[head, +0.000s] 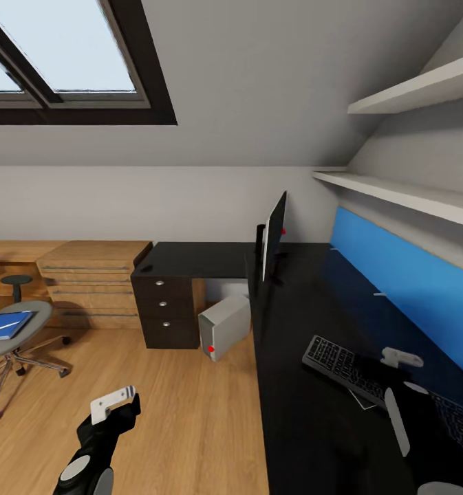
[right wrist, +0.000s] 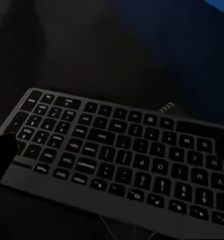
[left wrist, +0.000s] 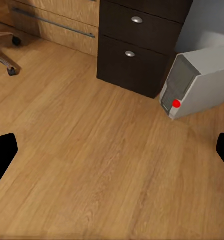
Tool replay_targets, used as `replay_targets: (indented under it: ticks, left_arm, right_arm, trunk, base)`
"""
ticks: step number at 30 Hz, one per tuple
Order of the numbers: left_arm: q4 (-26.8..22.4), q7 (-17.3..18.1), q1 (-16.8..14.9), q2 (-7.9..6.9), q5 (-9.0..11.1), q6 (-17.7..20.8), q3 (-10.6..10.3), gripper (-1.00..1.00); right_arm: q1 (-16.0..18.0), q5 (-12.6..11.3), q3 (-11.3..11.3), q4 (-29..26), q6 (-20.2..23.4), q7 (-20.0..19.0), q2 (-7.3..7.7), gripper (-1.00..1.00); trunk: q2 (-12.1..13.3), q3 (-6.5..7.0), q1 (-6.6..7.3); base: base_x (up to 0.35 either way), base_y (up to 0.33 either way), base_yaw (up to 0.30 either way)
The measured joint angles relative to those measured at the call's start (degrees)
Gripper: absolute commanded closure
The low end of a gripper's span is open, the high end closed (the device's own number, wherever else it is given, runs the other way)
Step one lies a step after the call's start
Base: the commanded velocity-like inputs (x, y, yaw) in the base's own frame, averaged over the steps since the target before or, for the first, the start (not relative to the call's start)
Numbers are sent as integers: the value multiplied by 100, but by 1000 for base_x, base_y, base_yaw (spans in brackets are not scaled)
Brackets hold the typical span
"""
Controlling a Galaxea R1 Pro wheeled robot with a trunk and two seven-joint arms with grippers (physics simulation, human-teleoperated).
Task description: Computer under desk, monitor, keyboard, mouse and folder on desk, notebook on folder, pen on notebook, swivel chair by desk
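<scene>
Lower right of the head view: the keyboard [head: 348, 371] lies on the desk [head: 293, 412] beneath the right gripper [head: 403, 392] — jaws spread. Lower left: the left gripper [head: 114, 405] hangs over floor, jaws parted — unused. The folder [head: 4, 325] rests on the swivel chair [head: 18, 330].

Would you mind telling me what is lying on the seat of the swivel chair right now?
On the swivel chair seat lies the blue folder, with a thin pale line on its cover that may be the pen. The picture's edge cuts off the folder's far end, so anything there cannot be seen.
</scene>
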State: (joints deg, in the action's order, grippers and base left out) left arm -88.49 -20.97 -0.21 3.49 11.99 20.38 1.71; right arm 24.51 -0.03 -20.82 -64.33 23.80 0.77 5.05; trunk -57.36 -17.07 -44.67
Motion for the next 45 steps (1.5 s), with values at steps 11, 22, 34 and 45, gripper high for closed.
replay_targets:
  ticks: [11,22,34,45]
  left_arm:
    - [-8,4,1,9,10,-7,-30,-100]
    - [84,4,4,17,2,8,-186,-100]
    - [56,3,100,-5,-5,11,-204,-100]
    - [-19,-15,101,-16,-13,5,-183,-100]
  right_arm:
    - [2920,960,70,4777,-2334,511,568,-100]
    - [3272,1039,86,5391,-2565,647,140,-100]
    - [3197,1034,84,5409,-2584,657,66,-100]
    - [3194,1039,80,5397,-2579,639,103,-100]
  trunk:
    - [1,0,1]
    - [-2,-1,0]
    - [-1,-15,-1]
    - [-1,-50,0]
  base:
    - [13,-69,0]
    - [52,-180,0]
    - [-37,-129,81]
    - [-5,-174,77]
